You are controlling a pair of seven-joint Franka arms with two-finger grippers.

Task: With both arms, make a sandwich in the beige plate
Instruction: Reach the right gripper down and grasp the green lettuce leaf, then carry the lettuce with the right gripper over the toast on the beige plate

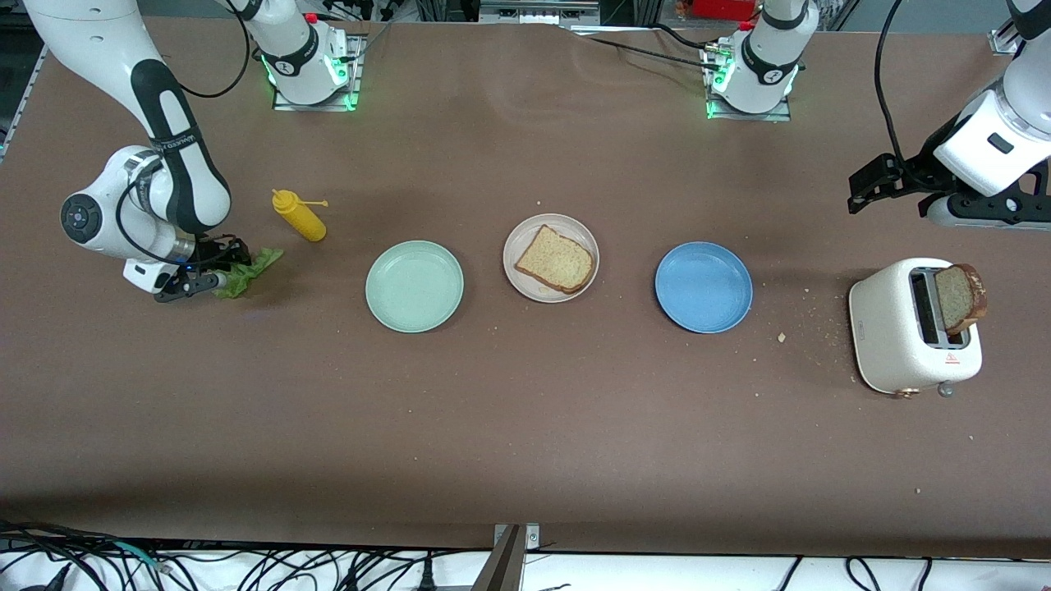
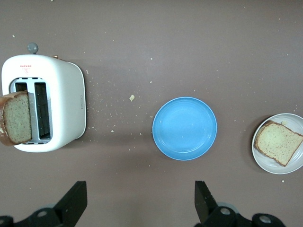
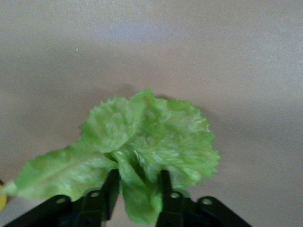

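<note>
One bread slice (image 1: 555, 260) lies on the beige plate (image 1: 523, 234) at the table's middle. A second slice (image 1: 956, 297) stands up out of the white toaster (image 1: 891, 328) at the left arm's end. The ruffled green lettuce leaf (image 1: 250, 271) lies on the table at the right arm's end. My right gripper (image 1: 215, 279) is down at it, and in the right wrist view its fingers are closing around a fold of the lettuce leaf (image 3: 151, 137). My left gripper (image 2: 140, 201) hangs open and empty in the air near the toaster (image 2: 66, 94).
A mint green plate (image 1: 415, 286) and a blue plate (image 1: 704, 286) flank the beige plate. A yellow squeeze bottle (image 1: 300, 216) lies beside the lettuce, farther from the front camera. Crumbs are scattered between the blue plate and the toaster.
</note>
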